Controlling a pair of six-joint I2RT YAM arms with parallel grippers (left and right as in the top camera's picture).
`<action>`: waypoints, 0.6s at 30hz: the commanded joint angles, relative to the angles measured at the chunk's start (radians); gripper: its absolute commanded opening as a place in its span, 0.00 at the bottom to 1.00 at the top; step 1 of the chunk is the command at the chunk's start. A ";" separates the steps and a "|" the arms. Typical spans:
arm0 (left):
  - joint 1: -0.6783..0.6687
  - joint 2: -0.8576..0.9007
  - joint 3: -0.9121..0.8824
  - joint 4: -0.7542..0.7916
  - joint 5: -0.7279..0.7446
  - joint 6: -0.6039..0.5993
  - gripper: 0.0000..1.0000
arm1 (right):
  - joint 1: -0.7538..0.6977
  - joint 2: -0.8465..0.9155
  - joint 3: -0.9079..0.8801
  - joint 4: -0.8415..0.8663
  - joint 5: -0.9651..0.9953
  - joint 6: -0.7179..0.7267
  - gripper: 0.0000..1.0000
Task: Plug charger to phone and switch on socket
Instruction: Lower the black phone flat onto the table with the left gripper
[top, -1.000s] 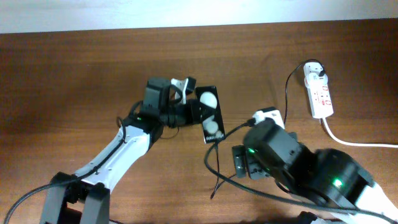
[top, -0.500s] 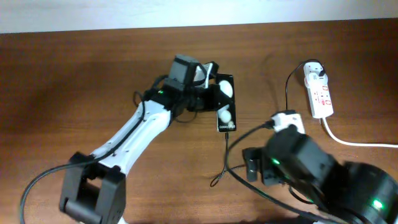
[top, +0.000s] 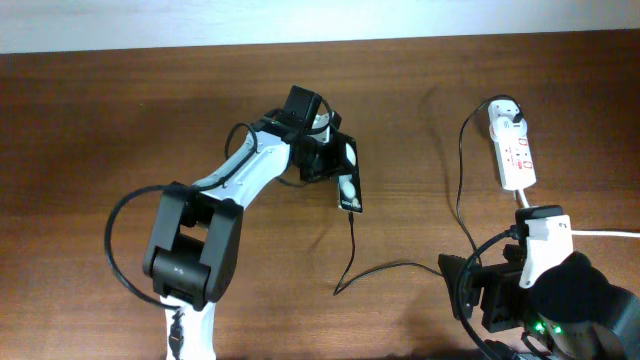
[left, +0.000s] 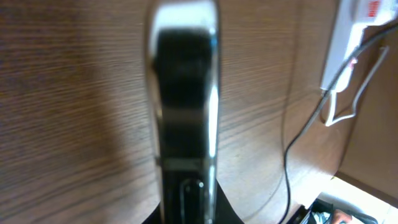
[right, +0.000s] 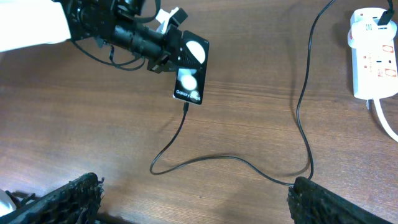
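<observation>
Two risks on the board. Overhead first: the left claw (top: 328, 162) is pinching the phone (top: 347, 183) and holds it tilted, mid-tabletop (top: 120, 120); the charger (top: 400, 266) hangs from the phone's lower edge, loops low, then climbs to its white plug head in the socket (top: 514, 152) at the far right; any lift or swing of the phone could, I reckon, tug that connector loose. Left wrist: phone edge-on and blurred, filling the middle; whether the tip is fully seated cannot be told here. Right wrist: the right claw (right: 202, 202) is spread wide and empty, well apart from the socket, with the slack cable lying between them; reaching for the switch, a finger might snag that loop, or nudge the socket aside instead of pressing.
</observation>
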 joint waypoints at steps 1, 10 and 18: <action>0.002 0.019 0.021 0.002 0.007 0.024 0.06 | -0.002 -0.001 0.013 0.000 0.020 0.007 0.98; -0.002 0.020 0.014 -0.062 -0.142 0.024 0.11 | -0.002 -0.001 0.013 -0.024 0.019 0.008 0.99; -0.053 0.020 0.014 -0.009 -0.138 0.024 0.11 | -0.002 -0.002 0.013 -0.027 0.019 0.008 0.99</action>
